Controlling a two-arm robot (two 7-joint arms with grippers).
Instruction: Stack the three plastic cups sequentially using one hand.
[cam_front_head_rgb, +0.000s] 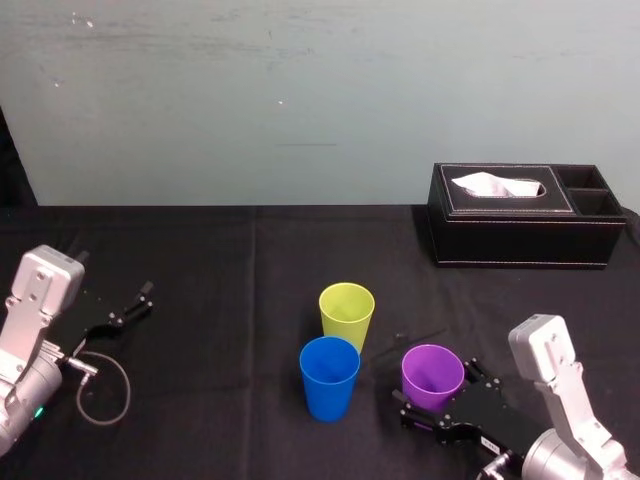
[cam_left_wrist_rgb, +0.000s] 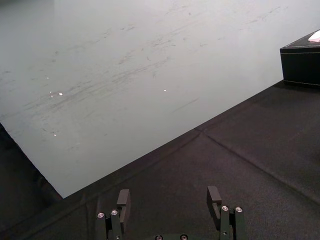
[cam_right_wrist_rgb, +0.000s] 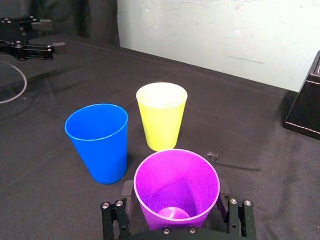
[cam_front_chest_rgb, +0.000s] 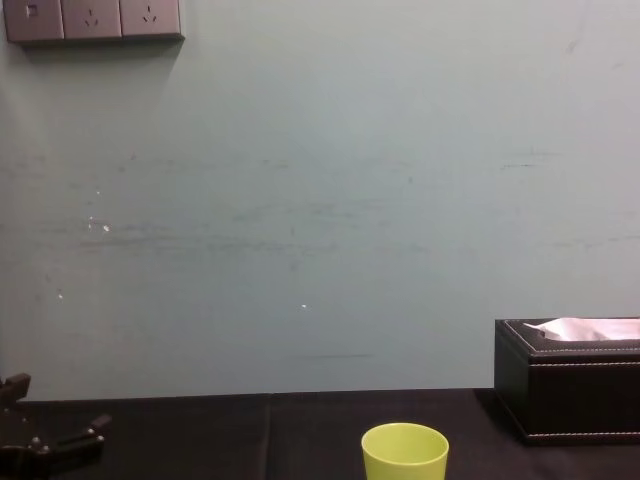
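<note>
Three plastic cups stand upright and close together on the black cloth: lime-green (cam_front_head_rgb: 347, 312) farthest back, blue (cam_front_head_rgb: 329, 375) in front of it to the left, purple (cam_front_head_rgb: 433, 375) to the right. My right gripper (cam_front_head_rgb: 437, 392) sits low at the purple cup (cam_right_wrist_rgb: 176, 185), open, one finger on each side of it. In the right wrist view the blue cup (cam_right_wrist_rgb: 98, 141) and the lime-green cup (cam_right_wrist_rgb: 161, 115) stand just beyond. The chest view catches the lime-green cup's rim (cam_front_chest_rgb: 404, 450). My left gripper (cam_front_head_rgb: 135, 300) rests open at the far left, nothing between its fingers (cam_left_wrist_rgb: 123, 200).
A black tissue box (cam_front_head_rgb: 525, 215) stands at the back right by the wall. A loop of grey cable (cam_front_head_rgb: 100, 385) lies beside the left arm. The cloth between the left gripper and the cups is bare.
</note>
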